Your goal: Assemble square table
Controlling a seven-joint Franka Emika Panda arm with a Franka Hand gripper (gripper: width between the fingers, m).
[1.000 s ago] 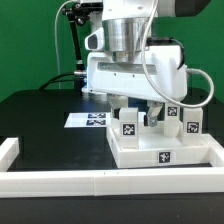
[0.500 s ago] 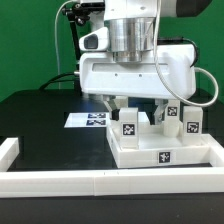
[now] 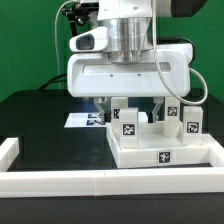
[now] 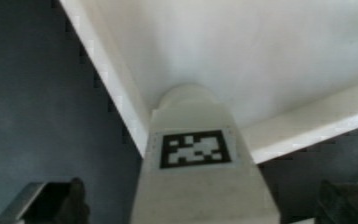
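1. Exterior view: a white robot arm hangs over a black table [image 3: 35, 125]. Its gripper [image 3: 128, 103] sits low, just above the back of the square tabletop [image 3: 160, 152], a thick white slab resting against a long low white barrier wall [image 3: 90, 182] at the front.
2. Exterior view: white marker-tagged leg blocks stand upright on the slab. One leg [image 3: 127, 127] is in front of the gripper, another leg block [image 3: 193, 122] is near the slab's edge toward the exterior view's right, and a third [image 3: 171, 113] stands between them, farther back.
3. Exterior view: the flat marker board [image 3: 88, 119] lies on the table behind the slab, partly covered by the gripper. The fingers and leg blocks partly hide the slab's rear edge, and the fingertips are hard to make out.
4. Wrist view: one white leg [image 4: 201, 155] with a black-and-white tag rises between two dark fingers [image 4: 51, 200], which are spread wide and clear of it. The white slab [image 4: 211, 45] fills the background, blurred, its edges cut off.
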